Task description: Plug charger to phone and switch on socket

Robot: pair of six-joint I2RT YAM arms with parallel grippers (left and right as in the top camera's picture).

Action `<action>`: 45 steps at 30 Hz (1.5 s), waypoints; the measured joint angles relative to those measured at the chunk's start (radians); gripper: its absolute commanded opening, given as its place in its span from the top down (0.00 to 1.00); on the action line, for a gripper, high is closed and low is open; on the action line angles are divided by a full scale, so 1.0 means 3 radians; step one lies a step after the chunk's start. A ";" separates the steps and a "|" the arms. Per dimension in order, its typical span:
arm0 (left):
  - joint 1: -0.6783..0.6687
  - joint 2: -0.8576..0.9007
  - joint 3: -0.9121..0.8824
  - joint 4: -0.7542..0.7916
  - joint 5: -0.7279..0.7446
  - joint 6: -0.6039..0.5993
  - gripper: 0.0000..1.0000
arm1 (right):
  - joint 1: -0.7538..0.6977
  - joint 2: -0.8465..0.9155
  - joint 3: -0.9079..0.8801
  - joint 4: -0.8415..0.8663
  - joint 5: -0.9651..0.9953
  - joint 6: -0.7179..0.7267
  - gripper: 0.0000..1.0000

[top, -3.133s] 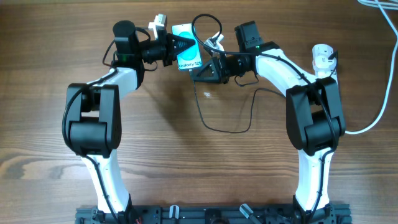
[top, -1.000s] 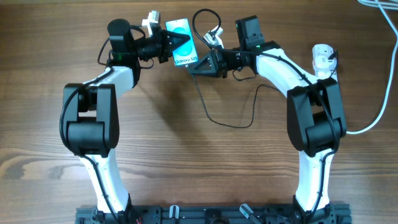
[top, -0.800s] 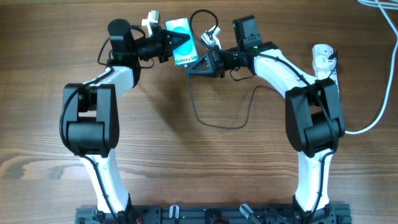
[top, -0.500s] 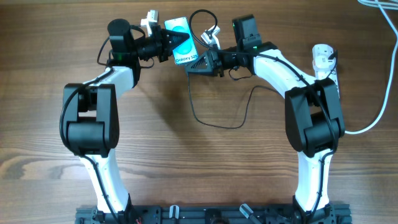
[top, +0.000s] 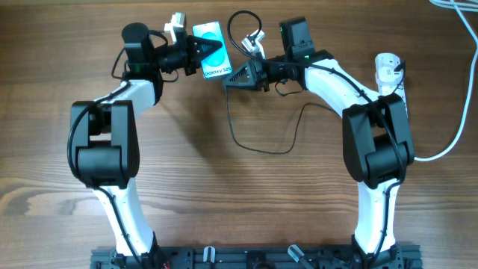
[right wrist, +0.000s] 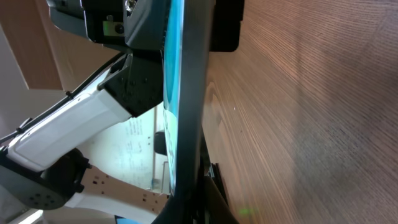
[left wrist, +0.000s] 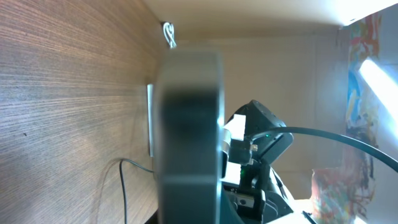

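Note:
The phone [top: 206, 34], with its turquoise screen up, is held above the table's far edge by my left gripper [top: 212, 51], which is shut on it. My right gripper [top: 232, 76] is shut on the plug tip of the black charger cable [top: 258, 150] and sits against the phone's text end. Whether the plug is in the port is hidden. The phone shows edge-on in the left wrist view [left wrist: 189, 112] and in the right wrist view [right wrist: 185, 93]. The white socket [top: 388, 69] lies at the far right, behind my right arm.
A thick white cord [top: 456, 125] runs along the table's right side. The black cable trails in a loop over the middle of the table and shows on the wood in the left wrist view [left wrist: 122, 186]. Both arms meet at the far edge.
My left gripper has carried the phone a little left and farther back. My right gripper has followed with the plug, and the cable loop has been dragged left.

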 measured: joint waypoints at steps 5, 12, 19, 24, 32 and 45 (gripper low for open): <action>0.0023 0.0000 0.0000 0.0029 0.0025 0.0000 0.96 | -0.0001 0.0000 0.0000 0.0000 -0.0008 -0.0013 0.95; 0.0010 0.0000 0.0000 0.0041 0.0020 0.0000 0.96 | 0.0017 0.0000 0.0000 0.0001 -0.0066 -0.0050 0.95; 0.0006 0.0000 0.0000 0.0053 -0.0043 -0.0001 0.96 | 0.0046 0.0000 0.0000 0.0000 -0.0141 -0.0100 0.95; 0.0006 0.0000 0.0000 0.0089 -0.0094 -0.0001 0.96 | 0.0046 0.0000 0.0000 0.0000 -0.0183 -0.0123 0.95; -0.0037 0.0000 0.0000 0.0092 -0.0104 -0.0001 0.96 | 0.0046 0.0000 0.0000 0.0001 -0.0183 -0.0126 0.95; -0.0103 0.0000 0.0000 0.0100 -0.0122 -0.0003 0.96 | 0.0042 0.0000 0.0000 0.0000 -0.0206 -0.0127 0.96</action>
